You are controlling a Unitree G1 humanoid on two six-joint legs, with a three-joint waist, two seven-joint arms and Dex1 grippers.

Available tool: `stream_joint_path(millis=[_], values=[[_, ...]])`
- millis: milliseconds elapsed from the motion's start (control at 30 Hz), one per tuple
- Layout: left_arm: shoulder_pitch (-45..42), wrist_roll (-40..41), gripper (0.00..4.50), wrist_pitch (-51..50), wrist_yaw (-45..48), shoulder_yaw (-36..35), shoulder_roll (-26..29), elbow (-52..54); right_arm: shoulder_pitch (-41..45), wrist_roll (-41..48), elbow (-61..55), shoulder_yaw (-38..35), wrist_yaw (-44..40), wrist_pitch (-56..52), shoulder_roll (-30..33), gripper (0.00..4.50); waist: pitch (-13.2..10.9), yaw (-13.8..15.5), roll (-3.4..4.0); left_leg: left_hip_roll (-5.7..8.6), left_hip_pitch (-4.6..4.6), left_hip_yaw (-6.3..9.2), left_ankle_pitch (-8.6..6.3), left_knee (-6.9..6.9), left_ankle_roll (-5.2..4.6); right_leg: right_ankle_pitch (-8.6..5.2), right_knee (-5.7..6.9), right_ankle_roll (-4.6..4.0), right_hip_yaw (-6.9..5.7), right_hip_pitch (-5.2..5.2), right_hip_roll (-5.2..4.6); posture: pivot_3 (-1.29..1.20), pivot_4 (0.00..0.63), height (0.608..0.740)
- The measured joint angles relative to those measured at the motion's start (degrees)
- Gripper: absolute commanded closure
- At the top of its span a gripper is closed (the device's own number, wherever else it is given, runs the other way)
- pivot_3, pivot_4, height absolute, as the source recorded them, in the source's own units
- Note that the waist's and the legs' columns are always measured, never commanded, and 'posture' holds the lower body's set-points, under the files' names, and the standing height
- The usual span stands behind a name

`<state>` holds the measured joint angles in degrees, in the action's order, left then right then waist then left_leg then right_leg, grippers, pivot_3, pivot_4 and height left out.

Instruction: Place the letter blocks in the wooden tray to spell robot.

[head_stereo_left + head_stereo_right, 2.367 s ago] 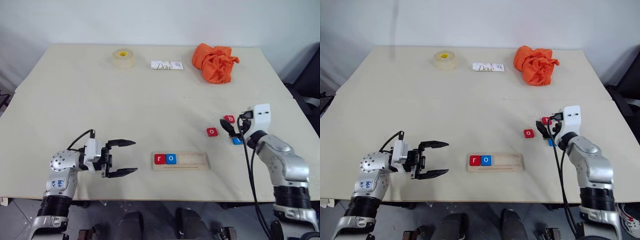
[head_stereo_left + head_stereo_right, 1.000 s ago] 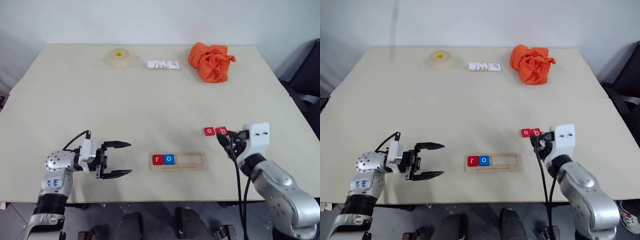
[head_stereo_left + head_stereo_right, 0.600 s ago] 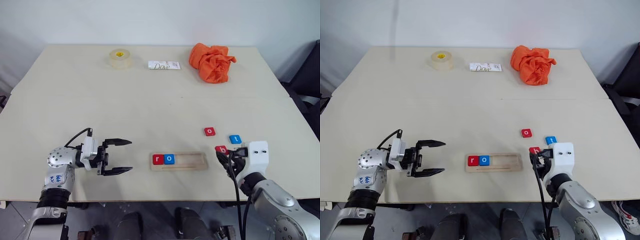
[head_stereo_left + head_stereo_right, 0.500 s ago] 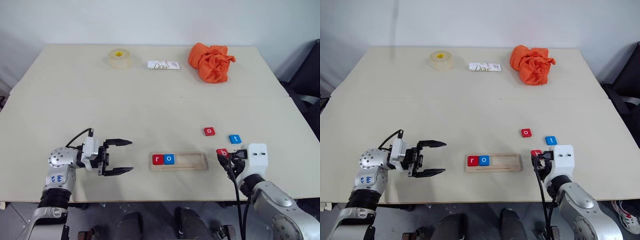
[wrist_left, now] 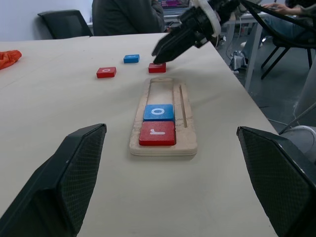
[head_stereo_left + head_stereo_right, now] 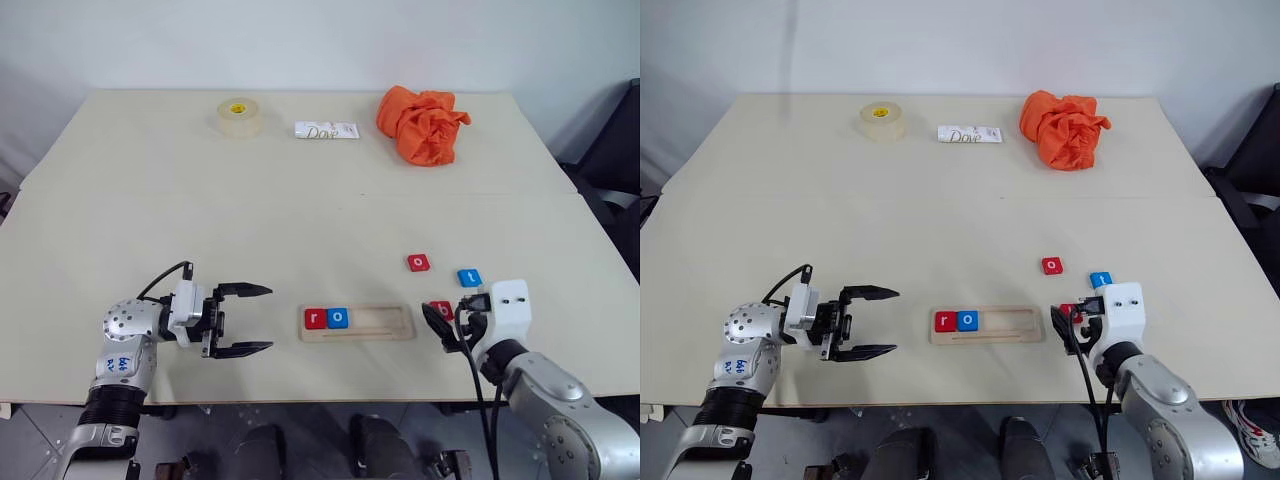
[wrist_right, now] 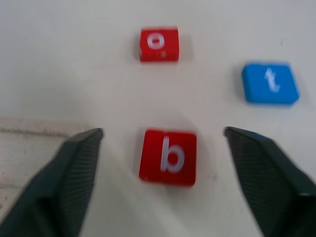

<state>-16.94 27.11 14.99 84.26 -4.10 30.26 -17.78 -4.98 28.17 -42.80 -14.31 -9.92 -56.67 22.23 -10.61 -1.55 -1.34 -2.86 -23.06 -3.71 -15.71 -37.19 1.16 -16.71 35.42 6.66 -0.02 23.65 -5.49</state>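
Left eye view showed a pale table (image 6: 300, 210) against a white wall, with a tape roll (image 6: 239, 116), a white bar (image 6: 326, 130) and an orange cloth (image 6: 421, 124) along its far edge. The wooden tray (image 6: 359, 322) lay near the front edge, holding a red r block (image 6: 316, 319) and a blue o block (image 6: 338, 318). Just right of it, the red b block (image 7: 168, 157) sat on the table between the spread, empty fingers of the right gripper (image 7: 165, 185); the red o block (image 6: 420, 262) and the blue t block (image 6: 469, 277) lay beyond. The left gripper (image 6: 250, 319) hung level and wide open, pointing toward the tray.
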Motion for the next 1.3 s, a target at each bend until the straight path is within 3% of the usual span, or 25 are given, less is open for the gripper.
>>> stream_joint_path(millis=[200, 500, 700, 900, 1200, 1233, 1300], values=[[0.04, 0.08, 0.00, -0.07, 0.27, 0.22, -0.30, 0.31, 1.17, 0.51, 3.61, 0.04, -18.12, 7.22, 19.59, 0.01, 0.00, 0.00, -0.02, 0.02, 0.00, -0.01, -0.01, -0.02, -0.03, 0.03, -0.14, 0.07, -0.01, -0.07, 0.02, 0.00, 0.150, 0.740], [0.43, 0.52, 0.00, -1.17, 1.63, 0.62, -0.23, 0.59, 10.37, -7.97, 24.95, 10.89, -44.26, 28.40, 36.20, 0.01, 0.00, 0.01, -0.03, 0.02, 0.00, -0.05, -0.02, -0.08, -0.04, 0.05, -0.13, 0.10, 0.02, -0.05, 0.04, 0.00, 0.150, 0.740], [1.77, 0.50, 0.00, -0.83, 1.21, -0.17, 0.21, 0.88, 21.39, -14.87, 40.68, 18.91, -54.01, 39.88, 36.11, 0.01, -0.02, -0.03, 0.00, 0.01, 0.00, -0.11, -0.02, -0.13, -0.03, 0.06, -0.06, 0.12, 0.06, -0.02, 0.03, 0.00, 0.150, 0.740], [5.45, 0.50, 0.00, -0.75, -0.87, -1.56, 0.51, 3.06, 25.82, -17.95, 47.91, 22.83, -59.11, 44.41, 33.99, 0.01, -0.02, 0.00, 0.00, 0.00, 0.00, -0.11, -0.03, -0.15, -0.01, 0.06, -0.06, 0.11, 0.05, -0.02, -0.01, 0.00, 0.150, 0.740], [6.62, 0.51, 0.00, -1.09, -2.48, -1.96, 1.17, 5.25, 27.65, -19.22, 49.51, 24.02, -62.45, 45.77, 32.60, 2.83, -0.02, -0.14, 0.00, 0.00, 0.10, -0.12, -0.03, -0.24, 0.01, 0.07, 0.06, 0.08, 0.05, -0.08, -0.04, 0.00, 0.150, 0.740], [6.62, 0.51, 0.00, -1.09, -2.50, -1.96, 1.17, 5.41, 27.80, -19.36, 49.57, 24.05, -62.44, 45.91, 32.56, 3.04, -0.02, -0.13, 0.00, 0.00, 0.12, -0.12, -0.03, -0.24, 0.01, 0.07, 0.07, 0.08, 0.05, -0.09, -0.05, 0.00, 0.150, 0.740], [6.62, 0.51, 0.00, -1.09, -2.46, -1.96, 1.17, 5.42, 28.04, -19.71, 49.58, 24.04, -62.30, 45.87, 32.50, 3.04, -0.02, -0.07, 0.00, 0.00, 0.12, -0.12, -0.02, -0.24, 0.01, 0.07, 0.09, 0.08, 0.05, -0.08, -0.05, 0.00, 0.150, 0.740]])
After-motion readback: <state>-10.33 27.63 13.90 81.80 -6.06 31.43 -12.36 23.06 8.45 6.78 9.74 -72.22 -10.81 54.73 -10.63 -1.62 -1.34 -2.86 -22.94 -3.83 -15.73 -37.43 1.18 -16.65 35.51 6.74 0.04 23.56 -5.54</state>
